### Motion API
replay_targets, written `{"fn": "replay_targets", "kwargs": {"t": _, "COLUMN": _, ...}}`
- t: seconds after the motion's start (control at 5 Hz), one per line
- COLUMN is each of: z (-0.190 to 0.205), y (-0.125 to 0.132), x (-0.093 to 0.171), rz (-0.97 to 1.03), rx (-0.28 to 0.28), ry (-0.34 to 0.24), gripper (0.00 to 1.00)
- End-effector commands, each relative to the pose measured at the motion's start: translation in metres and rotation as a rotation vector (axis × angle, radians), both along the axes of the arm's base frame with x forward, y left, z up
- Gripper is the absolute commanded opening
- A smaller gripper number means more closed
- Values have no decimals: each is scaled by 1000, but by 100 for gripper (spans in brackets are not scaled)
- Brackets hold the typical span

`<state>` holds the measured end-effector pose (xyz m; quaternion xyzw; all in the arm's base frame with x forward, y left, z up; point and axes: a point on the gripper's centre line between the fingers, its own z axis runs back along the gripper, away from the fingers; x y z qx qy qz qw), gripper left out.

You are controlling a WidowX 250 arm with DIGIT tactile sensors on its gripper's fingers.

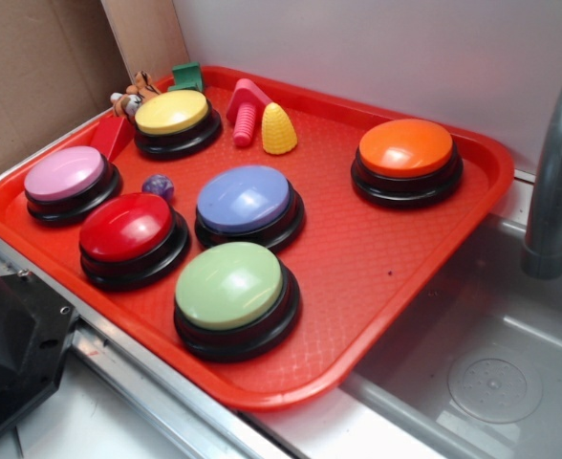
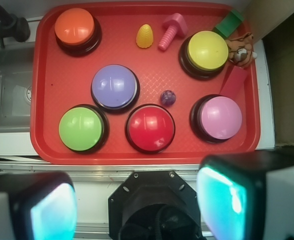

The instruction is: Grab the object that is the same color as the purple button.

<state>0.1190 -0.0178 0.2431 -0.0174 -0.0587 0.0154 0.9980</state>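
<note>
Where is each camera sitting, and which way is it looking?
Exterior: low beside the red tray, looking slantwise across it toward the wall; the robot's black base shows at the left edge.
Wrist: up on the arm, looking straight down on the tray; the gripper fills the bottom edge, its fingers spread wide with nothing between.
Both views share the six buttons, among them the purple button, and the little purple lump.
</note>
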Motion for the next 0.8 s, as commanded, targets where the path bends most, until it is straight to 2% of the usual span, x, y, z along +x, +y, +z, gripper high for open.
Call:
{"fn": "replay_targets", "kwargs": {"t": 0.0, "z": 0, "y": 0, "x": 0, "rz": 0, "rx": 0, "ry": 0, "gripper": 100}}
{"fn": "replay_targets", "kwargs": {"t": 0.2, "z": -10, "y": -2, "x": 6, "rz": 112, "rx": -32, "ry": 3, "gripper": 100}}
{"fn": "replay_targets", "kwargs": {"t": 0.4, "z": -29, "y": 4, "x": 20, "rz": 326, "rx": -107, "ry": 17, "gripper": 100}}
{"fn": "replay_targets", "kwargs": {"t": 0.6, "z": -47, "y": 21, "x": 35, "rz": 510, "rx": -150, "ry": 46, "gripper": 100}}
